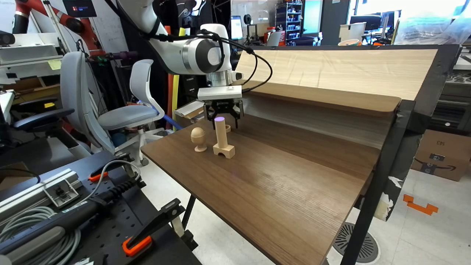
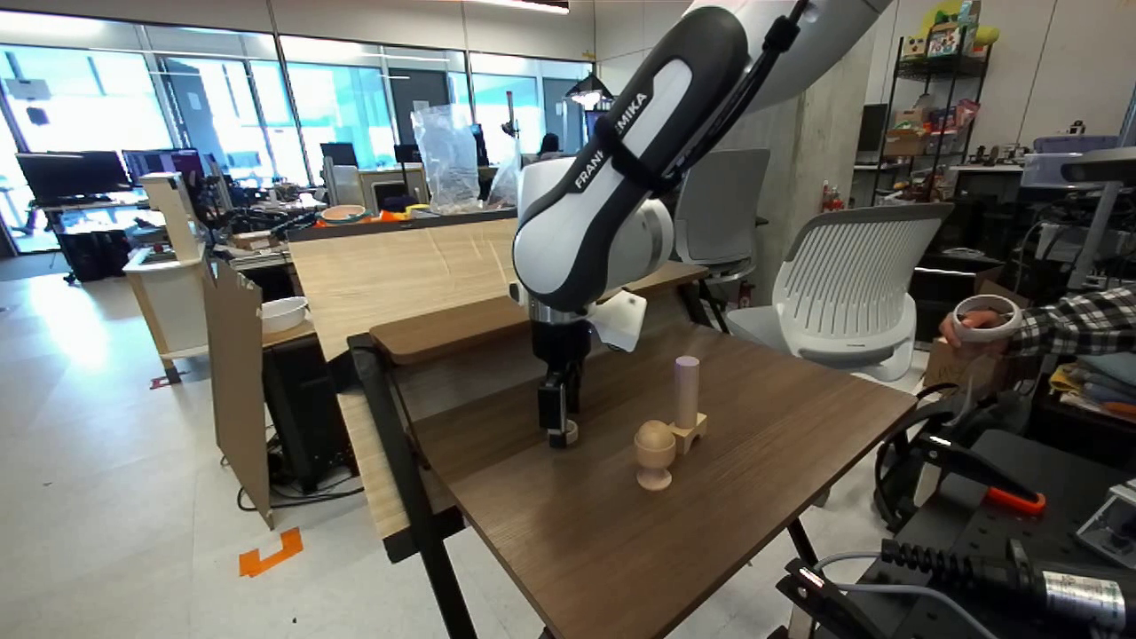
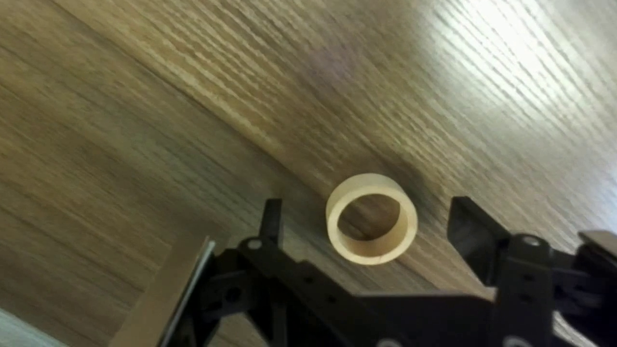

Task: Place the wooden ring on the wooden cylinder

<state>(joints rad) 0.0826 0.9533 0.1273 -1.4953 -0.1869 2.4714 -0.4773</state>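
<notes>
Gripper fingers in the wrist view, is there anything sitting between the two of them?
Yes, the wooden ring lies between the two black fingers. The wrist view shows tabletop on either side of it, so neither finger touches it.

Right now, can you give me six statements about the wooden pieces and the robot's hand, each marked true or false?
1. The wooden ring and the wooden cylinder are both on the table. True.
2. The ring is threaded onto the cylinder. False: it lies apart.
3. The cylinder lies on its side. False: it stands upright.
4. The hand is open. True: the wrist view shows a gap on each side of the ring.
5. The ball-topped wooden piece stands near the cylinder. True.
6. The ball-topped piece reaches higher than the cylinder. False: the cylinder rises higher.
</notes>
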